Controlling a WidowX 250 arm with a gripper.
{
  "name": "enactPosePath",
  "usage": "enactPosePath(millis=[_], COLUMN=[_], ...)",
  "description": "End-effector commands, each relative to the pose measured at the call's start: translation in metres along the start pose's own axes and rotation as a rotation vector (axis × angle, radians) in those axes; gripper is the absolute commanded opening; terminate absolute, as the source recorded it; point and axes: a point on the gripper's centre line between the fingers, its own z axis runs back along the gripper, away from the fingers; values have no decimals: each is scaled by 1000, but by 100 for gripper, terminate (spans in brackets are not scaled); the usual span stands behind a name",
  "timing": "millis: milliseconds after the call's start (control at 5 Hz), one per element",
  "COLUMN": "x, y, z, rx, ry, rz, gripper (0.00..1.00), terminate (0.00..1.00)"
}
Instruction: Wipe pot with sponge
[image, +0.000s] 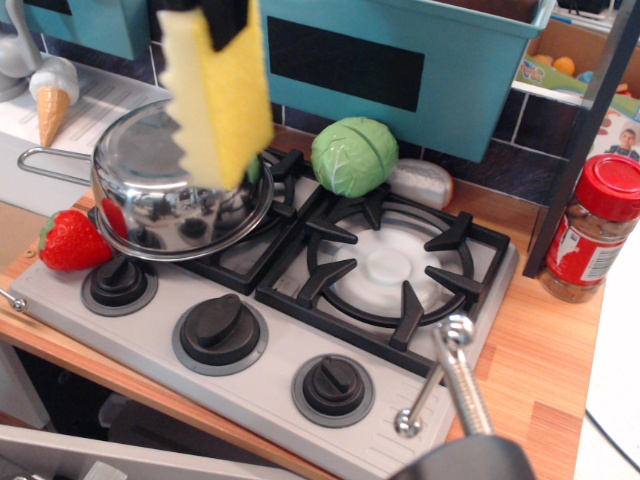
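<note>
Sponge (218, 95) and pot (180, 180) nearly overlap in the camera view: the yellow sponge hangs upright from the gripper (215, 15), its zigzag edge facing left, in front of the upper right part of the steel pot. Whether foam touches metal cannot be told from this one view — the sponge is blurred and there is no side angle. The gripper is clamped on the sponge's top edge; only the dark tips of its jaws show at the top of the frame.

The pot sits upside down on the left burner of the stove (300, 330), flat base up, long thin handle (45, 160) pointing left, a strawberry (70, 240) touching its lower left side.

To wipe well, the arm would likely need to bring the sponge's lower end down onto the upturned base and drag it across with light, steady pressure. Too hard a push sideways could slide the pot on the grate — it looks light and rests only on its rim. The sponge is soft and held by one end, so it will probably bend; keeping the stroke slow should hold the foam flat against the steel. The cabbage (354, 155) stands well clear to the right.
</note>
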Motion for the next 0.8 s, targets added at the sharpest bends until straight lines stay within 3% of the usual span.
enactPosePath(millis=[0,200,600], x=[7,6,8], y=[19,24,77], z=[-10,-29,-8], rx=[17,43,145], ry=[-48,-46,-37], rz=[-14,-5,80], gripper=[0,0,0], terminate=[0,0,0])
